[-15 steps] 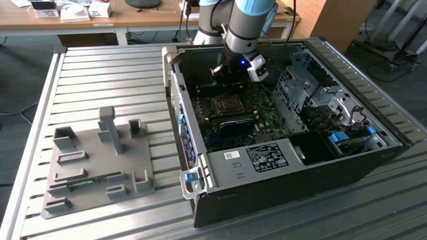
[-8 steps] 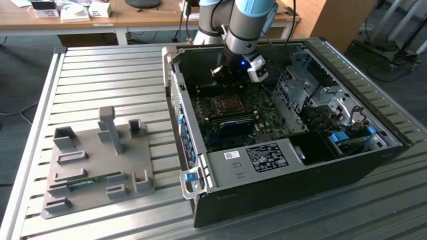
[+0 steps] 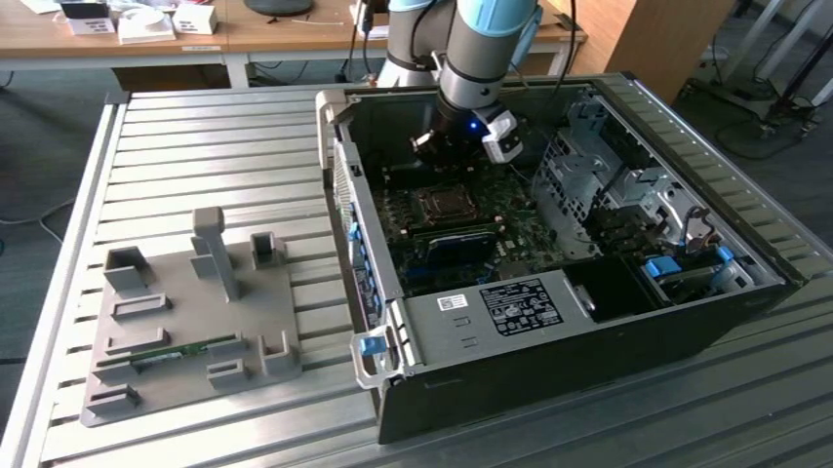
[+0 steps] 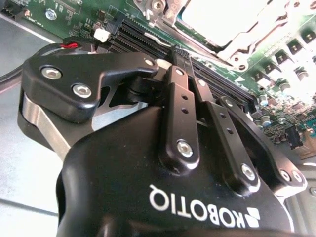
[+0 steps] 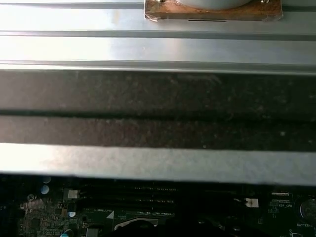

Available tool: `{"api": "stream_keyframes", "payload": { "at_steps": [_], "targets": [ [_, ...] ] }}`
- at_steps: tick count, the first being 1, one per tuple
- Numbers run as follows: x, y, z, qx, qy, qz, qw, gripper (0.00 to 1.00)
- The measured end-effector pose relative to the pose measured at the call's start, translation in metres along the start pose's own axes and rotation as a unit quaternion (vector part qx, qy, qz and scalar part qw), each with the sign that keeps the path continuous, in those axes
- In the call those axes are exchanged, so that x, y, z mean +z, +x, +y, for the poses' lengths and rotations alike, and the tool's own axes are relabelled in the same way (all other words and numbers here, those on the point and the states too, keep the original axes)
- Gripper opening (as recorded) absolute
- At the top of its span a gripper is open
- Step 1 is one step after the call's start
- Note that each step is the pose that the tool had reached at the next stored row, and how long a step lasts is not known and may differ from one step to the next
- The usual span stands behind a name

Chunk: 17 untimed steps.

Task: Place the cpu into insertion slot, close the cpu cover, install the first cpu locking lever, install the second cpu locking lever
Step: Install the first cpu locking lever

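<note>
The gripper [image 3: 446,154] hangs low inside the open black steel computer case [image 3: 560,361], above the green motherboard [image 3: 521,229]. In the second wrist view its matte black fingers [image 4: 180,113], flat bars studded with bright screws, are drawn together with nothing seen between them. Just past their tips run the long ribbed black memory slots [image 4: 148,42]. Beyond those sits the insertion slot [image 3: 450,205], square and rimmed in silver metal. There the cpu [image 4: 217,15] shows a pale, smooth, glaring face, framed by the stamped silver cpu cover [image 4: 249,39] lying down around it. The gripper is near the socket, apart from it. Outside the case, on the exterior view's left, a grey moulded fixture tray [image 3: 182,322] rests on the ribbed aluminium table [image 3: 221,146].
</note>
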<state>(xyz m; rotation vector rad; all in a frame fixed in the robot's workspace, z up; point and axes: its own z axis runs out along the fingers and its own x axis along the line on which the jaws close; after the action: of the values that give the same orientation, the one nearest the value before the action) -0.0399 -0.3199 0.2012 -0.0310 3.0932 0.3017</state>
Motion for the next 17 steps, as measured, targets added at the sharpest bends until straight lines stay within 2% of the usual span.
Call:
{"api": "stream_keyframes", "payload": {
  "at_steps": [3,7,12,17],
  "targets": [
    [0.0007,0.0,-0.0001,0.0,0.0037,0.0001,1.0,0.11],
    [0.0015,0.0,-0.0003,-0.002,0.0122,0.0006,0.9999,0.11],
    [0.0016,0.0,-0.0003,-0.003,0.0148,0.0008,0.9999,0.11],
    [0.0017,0.0001,-0.0002,-0.003,0.0149,0.0008,0.9999,0.11]
  ]
}}
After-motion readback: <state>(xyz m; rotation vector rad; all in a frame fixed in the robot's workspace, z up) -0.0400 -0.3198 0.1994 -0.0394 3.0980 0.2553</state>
